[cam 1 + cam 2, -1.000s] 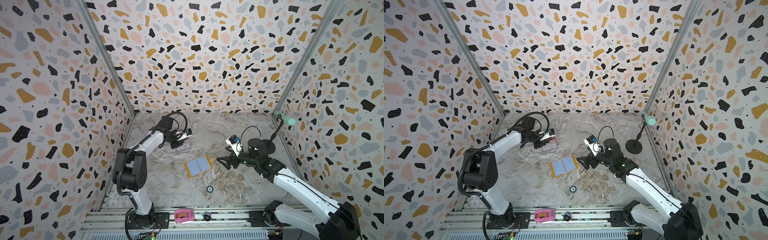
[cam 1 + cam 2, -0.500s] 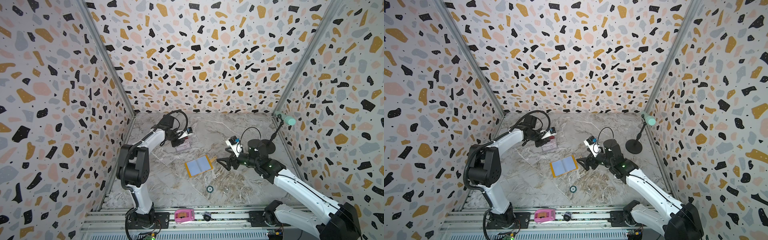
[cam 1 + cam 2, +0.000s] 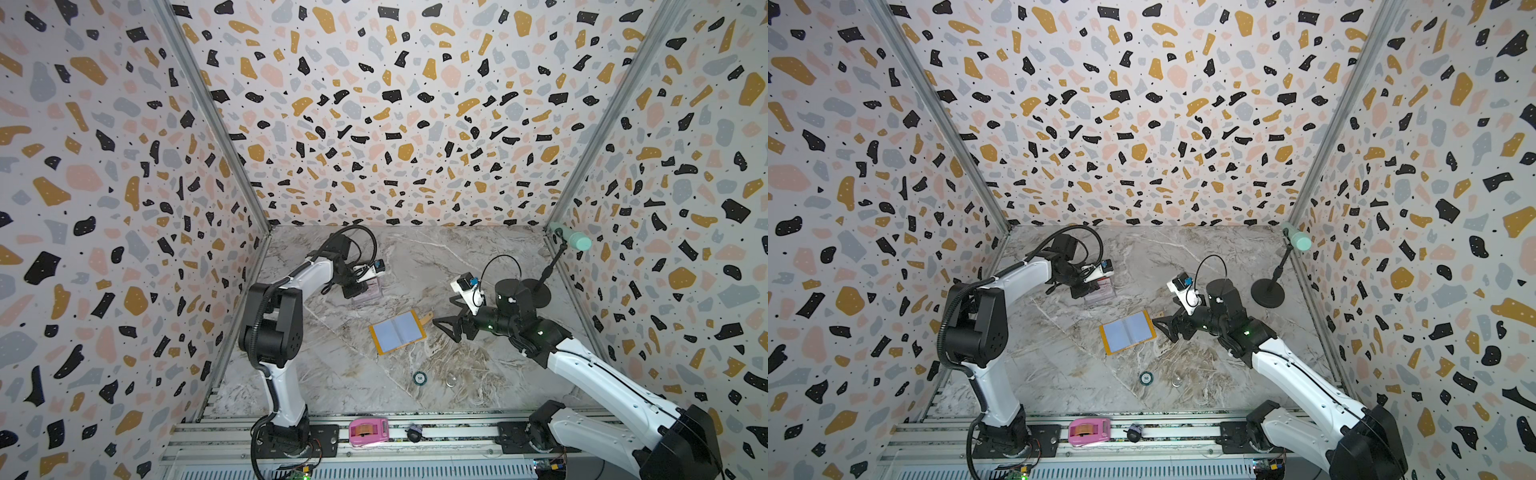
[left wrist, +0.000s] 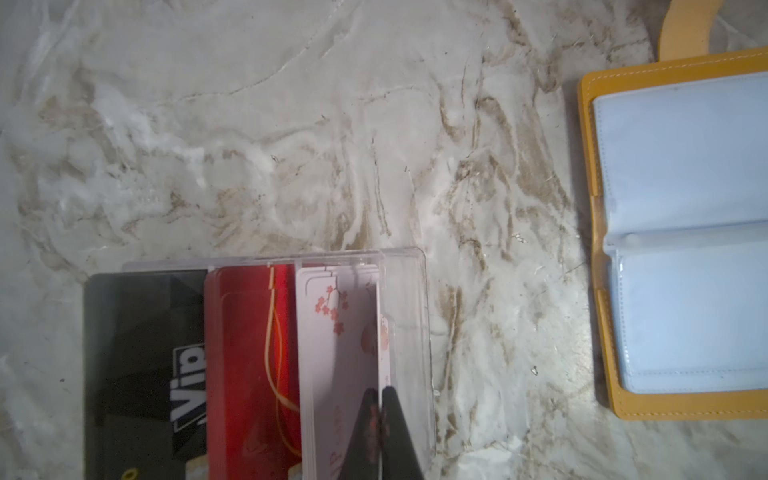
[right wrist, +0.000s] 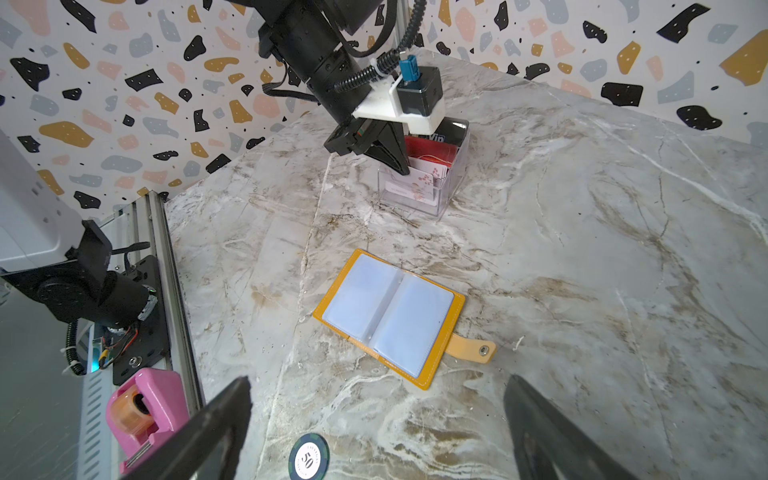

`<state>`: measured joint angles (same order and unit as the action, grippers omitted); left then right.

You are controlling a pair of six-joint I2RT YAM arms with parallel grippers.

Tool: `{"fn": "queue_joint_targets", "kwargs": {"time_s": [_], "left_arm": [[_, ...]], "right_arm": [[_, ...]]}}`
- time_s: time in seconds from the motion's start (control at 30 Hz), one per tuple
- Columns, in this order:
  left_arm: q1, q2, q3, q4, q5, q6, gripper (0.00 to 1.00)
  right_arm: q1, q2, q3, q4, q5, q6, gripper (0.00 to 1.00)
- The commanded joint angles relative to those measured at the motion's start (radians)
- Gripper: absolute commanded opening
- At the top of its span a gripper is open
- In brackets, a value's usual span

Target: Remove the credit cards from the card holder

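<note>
The left pincer [image 4: 380, 405] is down at the clear stand [image 4: 405, 291] near the back of the table [image 3: 436, 257]. Its two tips are pressed tight together right at the edge of the white card [image 4: 336, 365], the one with the pink blossom print. I cannot tell whether that card is actually pinched between them. Behind it in the stand are the red card [image 4: 249, 353] and then the black card [image 4: 137, 340] with the white "Vip" lettering, all three standing in stepped rows.

The card holder [image 3: 397, 332] lies open and flat in the middle of the table, well apart from the stand. Its pale blue sleeves face up and its snap tab points towards the right pincer [image 3: 446, 328]. That pincer hangs just beside the tab with its jaws spread wide, holding nothing.

Compared with a second ago, the left arm's dark elbow joint has swung up and a little inward, while its pincer has stayed over the stand. The right arm, the card holder and the round chip [image 3: 420, 377] nearer the front have not shifted.
</note>
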<state>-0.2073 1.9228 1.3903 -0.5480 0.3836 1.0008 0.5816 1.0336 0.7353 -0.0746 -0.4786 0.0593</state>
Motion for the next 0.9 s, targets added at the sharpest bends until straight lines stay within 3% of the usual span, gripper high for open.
{"fn": "queue_joint_targets", "kwargs": {"time_s": [0.0, 0.87], "left_arm": [[0.005, 0.002, 0.022, -0.021, 0.004, -0.013, 0.00], [0.017, 0.038, 0.041, -0.010, 0.034, -0.062, 0.08]], "right_arm": [[0.005, -0.028, -0.009, 0.003, -0.005, 0.005, 0.95], [0.006, -0.048, -0.030, 0.023, 0.037, 0.014, 0.95]]}}
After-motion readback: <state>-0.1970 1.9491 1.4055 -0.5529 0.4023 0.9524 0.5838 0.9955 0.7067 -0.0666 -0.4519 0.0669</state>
